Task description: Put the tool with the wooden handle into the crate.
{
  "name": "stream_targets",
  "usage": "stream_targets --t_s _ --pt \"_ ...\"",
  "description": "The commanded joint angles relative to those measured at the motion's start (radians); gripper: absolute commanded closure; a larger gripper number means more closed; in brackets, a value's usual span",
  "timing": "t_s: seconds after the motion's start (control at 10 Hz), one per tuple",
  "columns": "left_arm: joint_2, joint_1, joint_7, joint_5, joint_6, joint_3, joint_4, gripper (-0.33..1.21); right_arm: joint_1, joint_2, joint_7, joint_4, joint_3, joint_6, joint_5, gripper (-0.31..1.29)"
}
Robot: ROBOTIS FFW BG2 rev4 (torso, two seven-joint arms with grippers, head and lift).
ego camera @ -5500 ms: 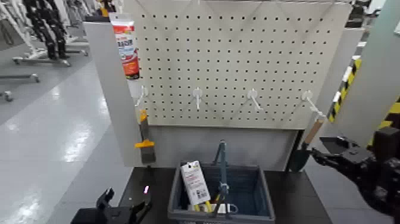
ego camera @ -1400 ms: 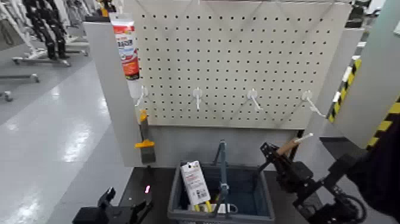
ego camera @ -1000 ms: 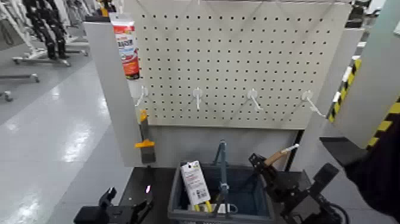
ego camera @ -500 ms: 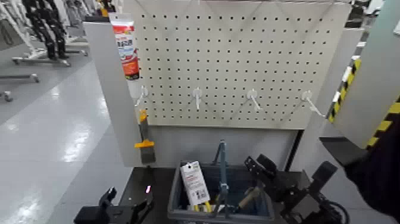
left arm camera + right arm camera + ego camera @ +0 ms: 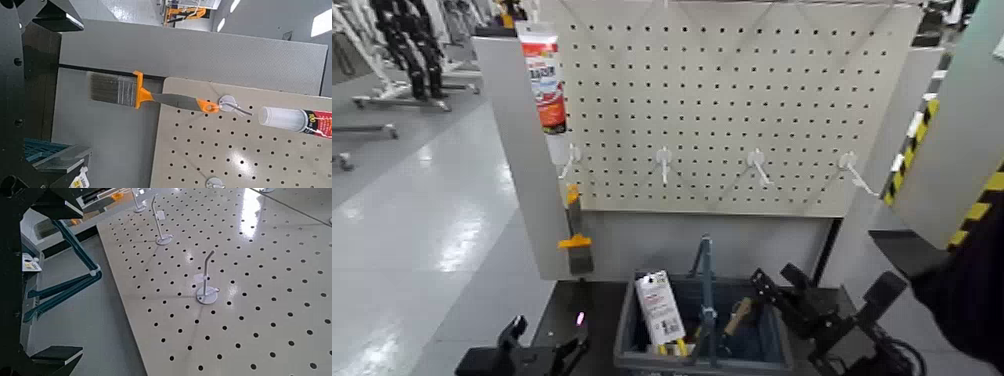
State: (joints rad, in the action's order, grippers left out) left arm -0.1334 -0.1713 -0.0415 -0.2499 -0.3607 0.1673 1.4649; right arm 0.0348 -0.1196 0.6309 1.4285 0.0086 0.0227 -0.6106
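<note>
Behind the dark surface, a pale pegboard with white hooks, a red-and-white tube hung at its left edge and an orange-and-black brush-like tool dangling below. At front centre, the grey-blue crate with its tall arched handle, holding a white carded package. Just right of the crate, the right hand, fingers spread wide and holding nothing. Low at left, the left hand, parked by the surface's corner, open and empty. Inside the crate's right half, the trowel, wooden handle slanting upward, blade hidden below.
</note>
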Motion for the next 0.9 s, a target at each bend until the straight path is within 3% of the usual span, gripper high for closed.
stream_targets --t_s 0.1,0.7,0.9 --pt "0.000 -0.002 -0.001 0.000 -0.003 -0.002 0.002 0.11 -0.059 0.011 -0.111 0.089 -0.029 -0.050 0.091 0.09" --pt "0.000 -0.011 -0.001 0.000 -0.012 -0.008 0.005 0.11 -0.257 0.060 -0.412 0.294 -0.053 -0.072 0.388 0.10" --pt "0.000 -0.014 -0.001 0.000 -0.012 -0.009 0.009 0.11 -0.309 0.089 -0.456 0.303 -0.047 -0.095 0.440 0.11"
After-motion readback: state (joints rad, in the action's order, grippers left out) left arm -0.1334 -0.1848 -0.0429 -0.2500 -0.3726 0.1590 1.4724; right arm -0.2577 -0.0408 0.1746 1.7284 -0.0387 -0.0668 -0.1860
